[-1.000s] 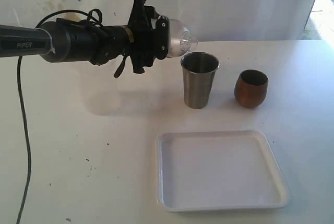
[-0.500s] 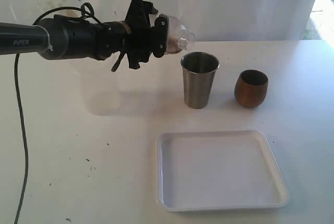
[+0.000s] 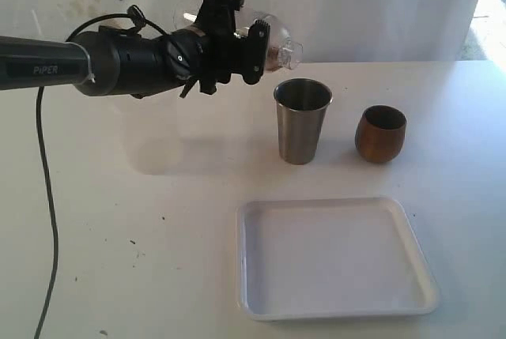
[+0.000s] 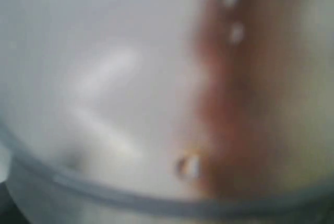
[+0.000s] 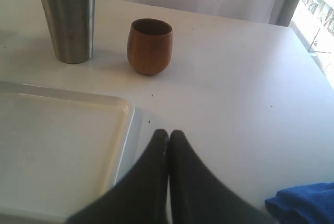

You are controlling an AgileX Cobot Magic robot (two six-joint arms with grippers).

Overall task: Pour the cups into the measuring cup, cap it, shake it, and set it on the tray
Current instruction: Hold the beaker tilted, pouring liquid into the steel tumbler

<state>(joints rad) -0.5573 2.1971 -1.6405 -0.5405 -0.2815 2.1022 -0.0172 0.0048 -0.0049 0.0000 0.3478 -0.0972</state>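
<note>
measuring cup (image 3: 273, 39) is up in the air, clamped in the left gripper (image 3: 257, 53) above the far part of the table (image 3: 118, 220), to the left of the two cups. the jaws stand wide around the clear body, one finger on each side, and the arm reaches in level from the left edge. the cup lies tipped over on its side, with its domed lid (image 3: 286, 52) pointing toward the steel tumbler (image 3: 301, 122). a capped vessel held sideways clear of the table suits shaking, so that is likely the step in hand. the left wrist view is filled with blurred clear plastic and a brownish smear, probably the contents moving inside, though it is too soft to be sure.

just beyond the lid, the tumbler stands upright near the far edge, and the wooden cup (image 3: 380, 133) stands apart from it toward the right edge. both look set aside, as if the pouring is done.

the tray (image 3: 336, 307) lies nearer the front edge, bare and in front of the cups, an easy place to set the cup down.

the right gripper (image 5: 168, 136) is closed on nothing, fingers pressed together, well above the table just beside a tray corner, out of the working arm's way. a blue cloth (image 5: 302, 203) lies next to it.
</note>
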